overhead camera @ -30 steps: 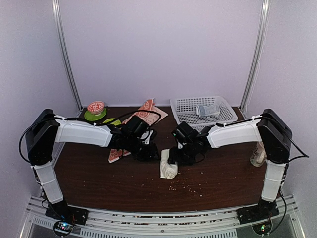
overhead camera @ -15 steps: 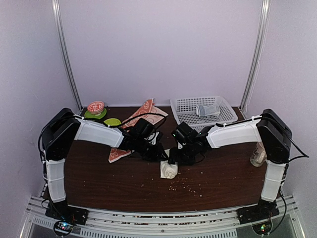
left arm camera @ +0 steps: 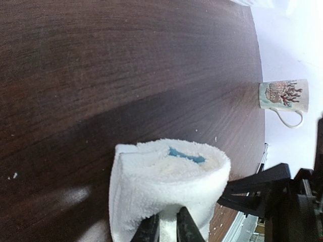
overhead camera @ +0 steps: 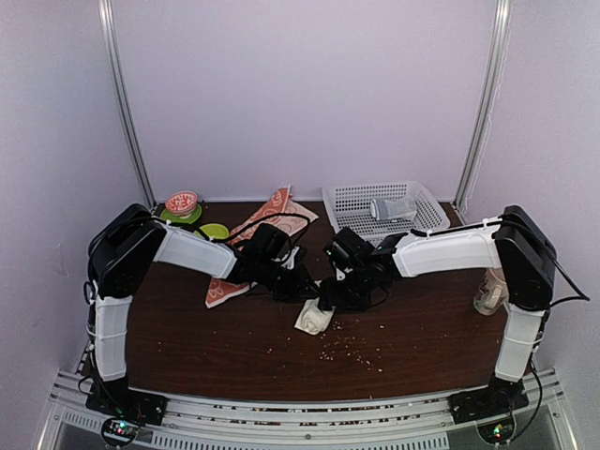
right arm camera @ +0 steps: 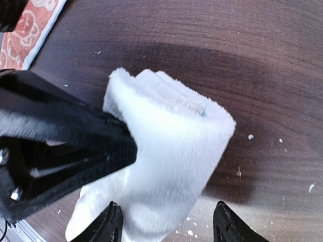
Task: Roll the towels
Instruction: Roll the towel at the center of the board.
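The cream-white towel [overhead camera: 314, 320] stands rolled up in the middle of the table, and its small blue mark [left arm camera: 187, 156] shows at the top of the roll [left arm camera: 166, 176]. My left gripper [left arm camera: 167, 230] is shut on a fold at the roll's near side. From the other side, my right gripper [right arm camera: 169, 224] is open, its fingers [right arm camera: 111, 223] straddling the roll [right arm camera: 171, 151] without pressing it. The orange-red towel [overhead camera: 272, 212] with white circle patterns lies flat behind the left arm, and its corner [right arm camera: 28, 30] shows in the right wrist view.
A white basket [overhead camera: 427, 217] at the back right holds a small grey-blue cloth bundle [overhead camera: 392, 208]. A red bowl [overhead camera: 181, 202] on a green plate sits at the back left. A patterned mug [left arm camera: 283, 97] stands by the right edge. Crumbs [overhead camera: 352, 352] dot the table.
My left arm has swung right to the white roll, and its jaws have closed on the cloth. The roll's near end has swung a little to the left. The right gripper has barely moved.
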`<state>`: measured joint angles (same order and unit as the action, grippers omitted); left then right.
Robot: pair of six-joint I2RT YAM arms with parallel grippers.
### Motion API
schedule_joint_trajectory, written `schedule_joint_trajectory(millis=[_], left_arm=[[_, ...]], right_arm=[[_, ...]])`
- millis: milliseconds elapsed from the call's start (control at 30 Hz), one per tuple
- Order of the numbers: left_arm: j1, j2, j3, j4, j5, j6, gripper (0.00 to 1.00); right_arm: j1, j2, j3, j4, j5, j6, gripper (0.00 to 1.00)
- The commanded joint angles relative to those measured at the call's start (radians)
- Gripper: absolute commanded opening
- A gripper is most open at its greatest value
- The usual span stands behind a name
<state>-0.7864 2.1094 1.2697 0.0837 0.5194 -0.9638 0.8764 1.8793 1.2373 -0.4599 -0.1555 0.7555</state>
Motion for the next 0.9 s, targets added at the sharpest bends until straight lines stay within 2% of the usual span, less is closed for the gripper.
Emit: schedule_joint_trajectory(millis=[0,267,500,700,867], left_arm=[[0.013,0.032,-0.018,0.032,-0.025,-0.013,0.14],[0.013,0.035,-0.015,0.03,-0.021,-0.012,0.14],[0.013,0.037,-0.017,0.027,-0.014,-0.015,0.13],[0.013,0.038,-0.027,0.026,-0.006,-0.015,0.13],[0.013,0.038,-0.032,0.03,-0.003,-0.018,0.13]], right_arm=[[0.01,-0.085,-0.031,-0.044,0.024,-0.029,0.62],[0.026,-0.107,-0.014,-0.072,0.025,-0.104,0.6],[0.063,-0.004,0.072,-0.135,0.022,-0.18,0.54],[0.11,0.053,0.114,-0.172,0.031,-0.23,0.54],[0.116,0.103,0.078,-0.183,0.001,-0.219,0.53]])
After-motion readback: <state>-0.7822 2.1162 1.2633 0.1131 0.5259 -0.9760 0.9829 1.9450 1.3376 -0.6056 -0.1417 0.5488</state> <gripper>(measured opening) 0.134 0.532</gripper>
